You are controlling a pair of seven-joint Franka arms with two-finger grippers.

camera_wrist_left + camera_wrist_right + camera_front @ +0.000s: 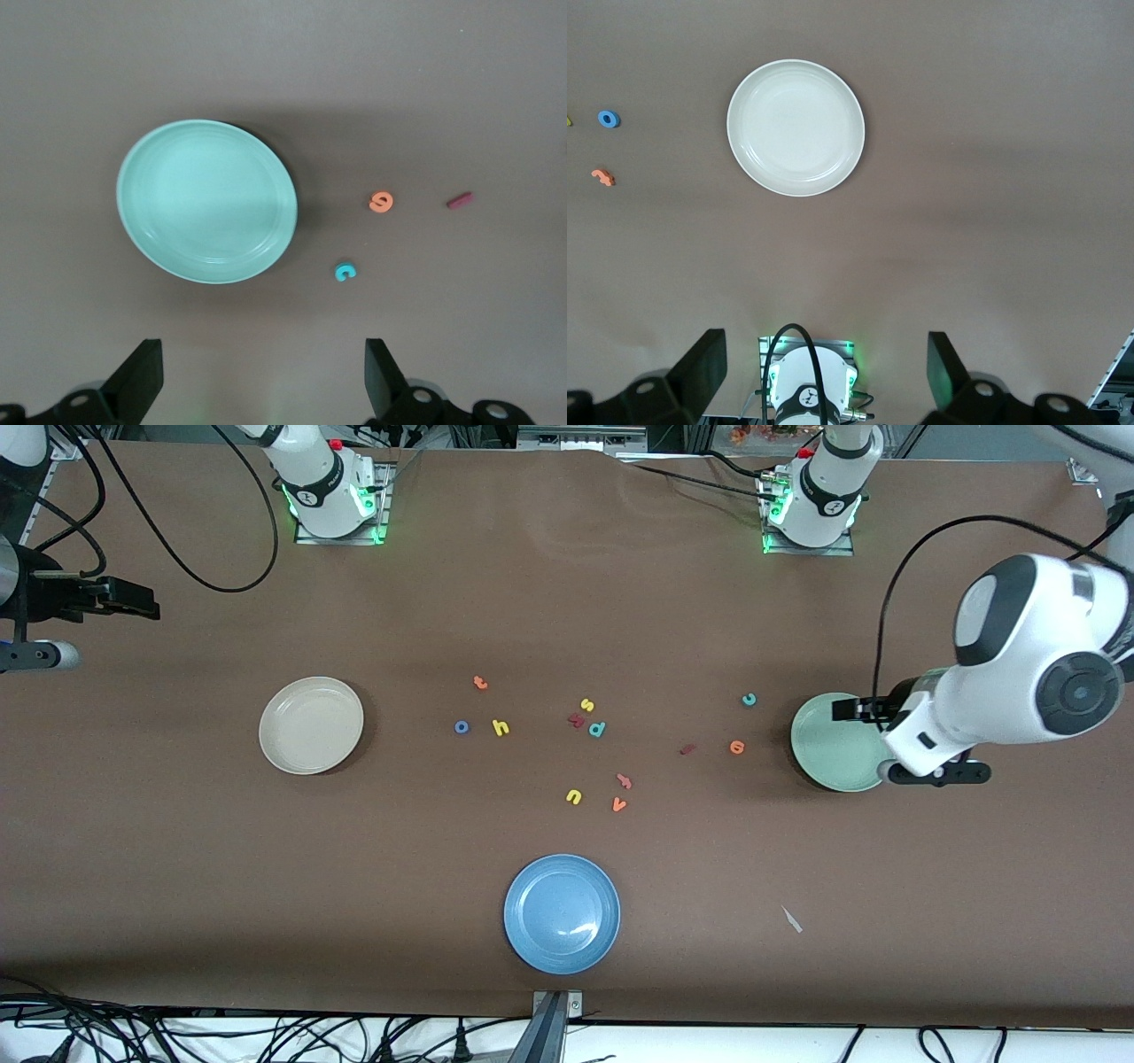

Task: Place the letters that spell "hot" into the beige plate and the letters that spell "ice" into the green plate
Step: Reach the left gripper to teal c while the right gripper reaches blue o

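Observation:
The beige plate (310,724) (796,127) lies toward the right arm's end, the green plate (828,744) (206,201) toward the left arm's end. Orange "t" (480,683) (602,177), blue "o" (462,727) (609,119) and yellow "h" (500,727) lie on the table between the plates. Teal "c" (749,700) (345,272), orange "e" (737,747) (381,202) and dark red "i" (687,749) (459,200) lie beside the green plate. My left gripper (897,741) (263,354) hangs open and empty, high over the green plate's edge. My right gripper (89,629) (824,350) is open and empty, high at the table's end.
A blue plate (562,912) sits near the front camera's edge. Other letters lie mid-table: yellow "s" (586,705), teal "d" (597,729), yellow "u" (574,796), orange "v" (618,804), a salmon letter (624,781). A small scrap (791,919) lies on the cloth.

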